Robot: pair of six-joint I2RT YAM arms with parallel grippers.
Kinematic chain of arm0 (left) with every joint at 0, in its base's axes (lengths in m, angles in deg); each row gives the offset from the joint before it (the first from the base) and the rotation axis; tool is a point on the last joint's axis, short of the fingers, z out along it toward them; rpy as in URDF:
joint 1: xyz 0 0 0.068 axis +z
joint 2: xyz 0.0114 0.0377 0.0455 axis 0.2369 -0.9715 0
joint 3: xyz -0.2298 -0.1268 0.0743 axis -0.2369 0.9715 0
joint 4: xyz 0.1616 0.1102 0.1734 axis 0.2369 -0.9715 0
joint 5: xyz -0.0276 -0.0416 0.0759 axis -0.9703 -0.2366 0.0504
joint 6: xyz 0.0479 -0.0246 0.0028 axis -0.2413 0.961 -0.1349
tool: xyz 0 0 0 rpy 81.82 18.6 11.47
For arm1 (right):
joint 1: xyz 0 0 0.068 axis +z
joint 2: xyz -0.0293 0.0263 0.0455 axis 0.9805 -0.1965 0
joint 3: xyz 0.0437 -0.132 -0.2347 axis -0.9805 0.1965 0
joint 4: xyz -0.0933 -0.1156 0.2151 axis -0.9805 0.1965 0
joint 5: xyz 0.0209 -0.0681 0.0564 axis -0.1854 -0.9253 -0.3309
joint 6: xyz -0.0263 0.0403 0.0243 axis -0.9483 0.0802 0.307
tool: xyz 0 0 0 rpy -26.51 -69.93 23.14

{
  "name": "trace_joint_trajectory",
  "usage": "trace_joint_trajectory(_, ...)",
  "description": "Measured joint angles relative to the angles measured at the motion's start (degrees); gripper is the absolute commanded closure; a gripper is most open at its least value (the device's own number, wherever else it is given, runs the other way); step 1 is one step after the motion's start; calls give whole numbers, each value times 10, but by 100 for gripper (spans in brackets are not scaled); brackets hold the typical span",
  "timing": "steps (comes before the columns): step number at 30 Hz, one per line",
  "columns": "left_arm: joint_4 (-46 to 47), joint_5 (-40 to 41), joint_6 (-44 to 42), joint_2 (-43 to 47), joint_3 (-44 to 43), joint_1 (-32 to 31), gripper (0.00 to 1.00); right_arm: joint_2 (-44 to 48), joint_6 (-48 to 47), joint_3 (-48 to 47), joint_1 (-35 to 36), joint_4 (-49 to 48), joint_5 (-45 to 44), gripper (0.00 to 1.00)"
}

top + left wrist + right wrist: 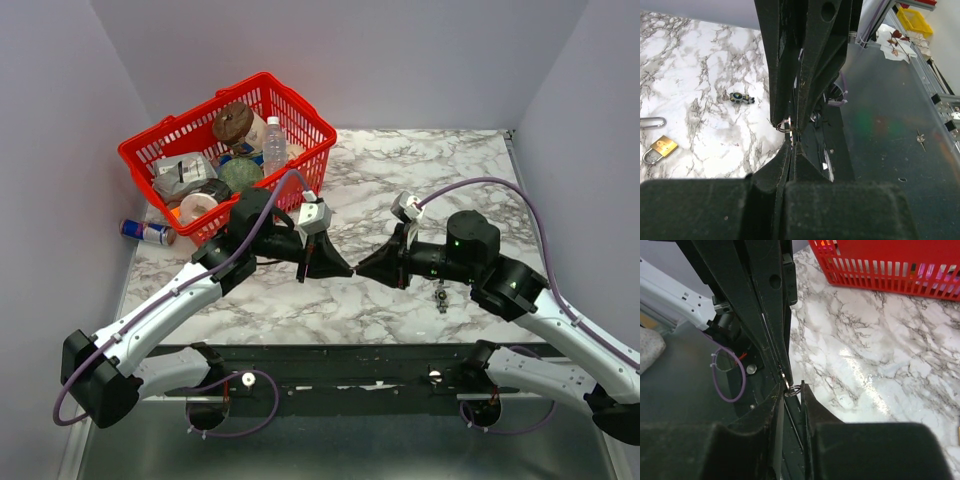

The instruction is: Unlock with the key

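Top view: the left gripper [346,270] and the right gripper [361,270] meet tip to tip above the middle of the desk [480,170]. Left wrist view: the left jaws are clenched on the key [785,125], whose ring shows at their tips. Right wrist view: the right fingers [809,407] flank that ring narrowly; I cannot tell whether they grasp it.

Right hand [793,394] fingertips flanking small key ring [792,388], left hand [783,371] pinching it, red basket [880,275] behind on marble table [865,355]
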Motion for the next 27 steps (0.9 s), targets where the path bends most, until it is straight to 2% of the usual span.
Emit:
trace_joint_trajectory(4, -2, 0, -2, 0, 0, -1, 100, 1, -4, 0, 0, -1, 7, 99)
trace_joint_trajectory(10, -4, 0, -3, 0, 0, -1, 100, 3, -13, 1, 0, -1, 9, 99)
trace_joint_trajectory(11, -4, 0, -3, 0, 0, -2, 97, 5, -15, 2, 0, -2, 8, 99)
trace_joint_trajectory(13, -4, 1, -3, 0, 0, -3, 70, 10, -19, 9, 0, -8, 3, 99)
trace_joint_trajectory(14, -4, 3, -4, 0, 0, -4, 37, 12, -21, 12, 0, -10, -1, 99)
trace_joint_trajectory(15, -4, 6, -2, 0, 0, -4, 27, 13, -25, 16, 0, -15, -8, 99)
trace_joint_trajectory(17, -1, 19, 9, 0, 0, -5, 15, 11, -32, 22, 0, -23, -26, 99)
trace_joint_trajectory(22, 26, 55, 55, 0, 1, -5, 13, -14, -71, 36, 3, -37, -106, 99)
trace_joint_trajectory(27, 46, 159, 169, 1, -1, 2, 14, -35, -126, 56, 25, -48, -197, 99)
